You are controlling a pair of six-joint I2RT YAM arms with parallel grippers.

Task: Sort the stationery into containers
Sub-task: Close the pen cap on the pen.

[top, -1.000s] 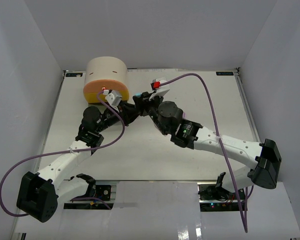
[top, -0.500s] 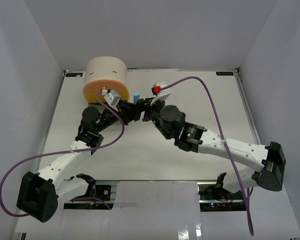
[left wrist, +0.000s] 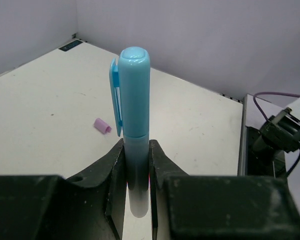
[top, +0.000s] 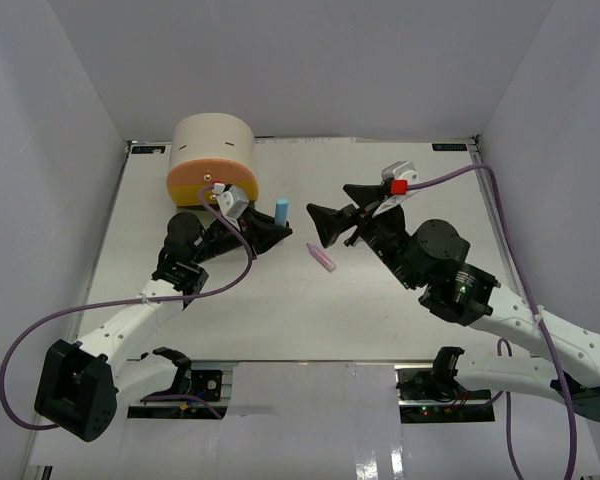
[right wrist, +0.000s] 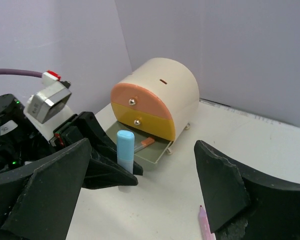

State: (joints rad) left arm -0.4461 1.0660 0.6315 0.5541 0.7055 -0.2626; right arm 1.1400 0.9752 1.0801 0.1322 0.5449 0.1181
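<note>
Top external: right pincer [top: 326,200] has withdrawn, jaws apart (left pincer [top: 275,229] clamps blue pen [top: 280,210]).

White table [top: 310,310], pale lilac walls [top: 310,60]

Right hand [top: 327,202] opened, drawn back, pink pen [top: 322,257] revealed

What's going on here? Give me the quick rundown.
Two robot arms are sorting stationery into a small drawer cabinet. The left gripper is shut on a blue pen, holding it upright beside the cabinet. The cabinet's bottom drawer is pulled out, with an orange piece lying inside. The right gripper is open and holds nothing. A pink pen lies on the table between the two arms.
</note>
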